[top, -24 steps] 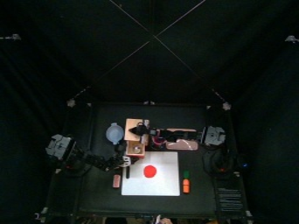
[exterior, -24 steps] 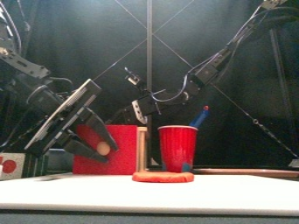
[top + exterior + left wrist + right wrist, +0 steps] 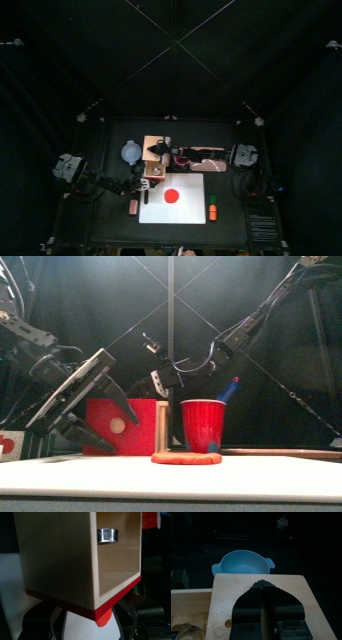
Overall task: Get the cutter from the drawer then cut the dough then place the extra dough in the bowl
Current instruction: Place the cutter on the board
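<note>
Left fingers (image 3: 35, 619) lower, drawer front (image 3: 100, 609) between

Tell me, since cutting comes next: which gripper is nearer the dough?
Left. The left gripper is low at the red drawer front, left of the dough; the right gripper rests on the wooden box top, farther back.

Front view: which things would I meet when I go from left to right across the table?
left end effector → red drawer front → pale wooden box → red cup → blue toy knife. The dough disc and the right end effector overlap these, so they are left out.
</note>
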